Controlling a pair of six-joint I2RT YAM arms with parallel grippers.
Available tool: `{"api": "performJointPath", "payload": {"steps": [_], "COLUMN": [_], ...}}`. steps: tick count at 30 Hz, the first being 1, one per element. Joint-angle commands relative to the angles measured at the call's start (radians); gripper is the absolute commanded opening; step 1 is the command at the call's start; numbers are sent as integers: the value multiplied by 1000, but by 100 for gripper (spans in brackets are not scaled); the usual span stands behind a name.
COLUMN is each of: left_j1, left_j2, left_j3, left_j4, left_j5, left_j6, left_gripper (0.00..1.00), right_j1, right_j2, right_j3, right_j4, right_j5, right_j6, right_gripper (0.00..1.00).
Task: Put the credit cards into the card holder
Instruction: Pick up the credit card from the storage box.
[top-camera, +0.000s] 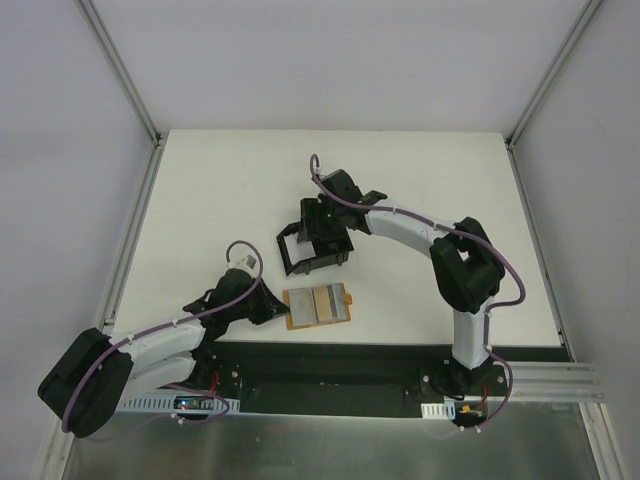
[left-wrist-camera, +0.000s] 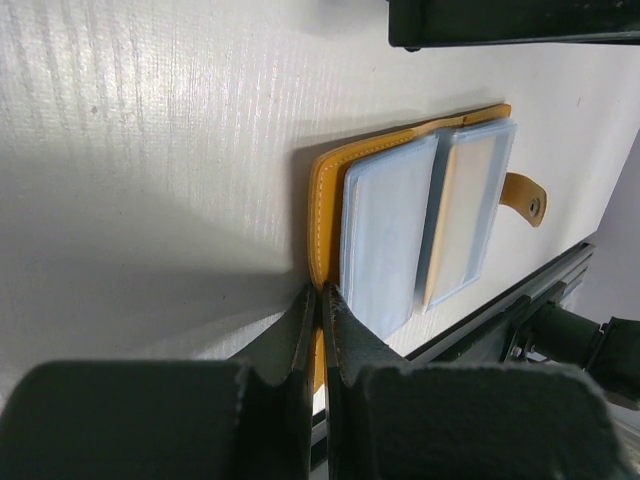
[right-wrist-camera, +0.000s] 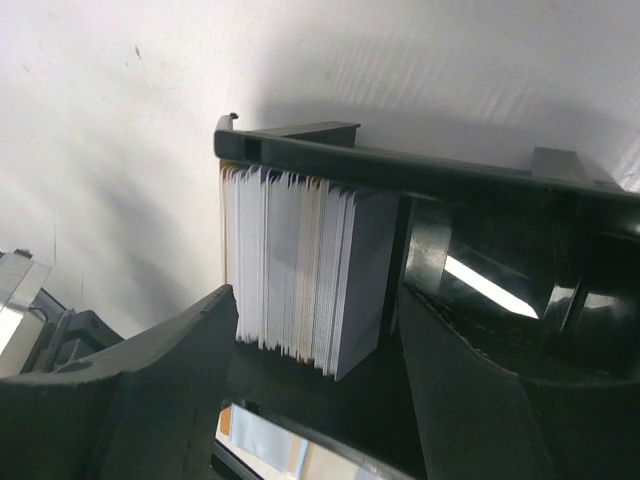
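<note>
The tan-orange folding wallet (top-camera: 318, 305) lies open near the table's front edge, its clear sleeves (left-wrist-camera: 390, 230) facing up. A tan card (left-wrist-camera: 468, 215) shows through the farther sleeve. No loose card is in view. My left gripper (top-camera: 274, 308) is shut on the edge of the wallet's cover (left-wrist-camera: 322, 300). The black card holder (top-camera: 300, 262) stands behind the wallet. My right gripper (top-camera: 322, 236) is open inside it (right-wrist-camera: 315, 300). Its fingers straddle the white ridged stack (right-wrist-camera: 295, 270) standing against the holder's wall (right-wrist-camera: 420, 170).
A metal frame rail (top-camera: 125, 70) and white walls ring the table. A black base strip (top-camera: 330, 365) runs along the near edge just below the wallet. A small white part of my left arm shows left of the holder.
</note>
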Motion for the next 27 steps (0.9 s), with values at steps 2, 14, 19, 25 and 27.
{"api": "performJointPath", "payload": {"steps": [2,14,19,25,27], "left_j1": [5,5,5,5,5], "left_j2": [45,66,69,80,83], "left_j3": [-11,2,5,13,15], "left_j4": [-143,-143,-143,-144,-141], "left_j5": [-31,-26,-26,-25,-26], "left_j6": [58,62,61,61,62], "left_gripper": [0,0,0,0,0], "right_j1": [-9,-15,-15,-17,-17], "right_j2": [40,81,57,40,31], "right_j3": [56,52,44,44,41], "right_j4": [-6,75,88,94,95], "right_j5": [-24,-157,-177,-197,-194], "right_j6": [4,48,48,56,56], "right_gripper": [69,70,68,64,62]}}
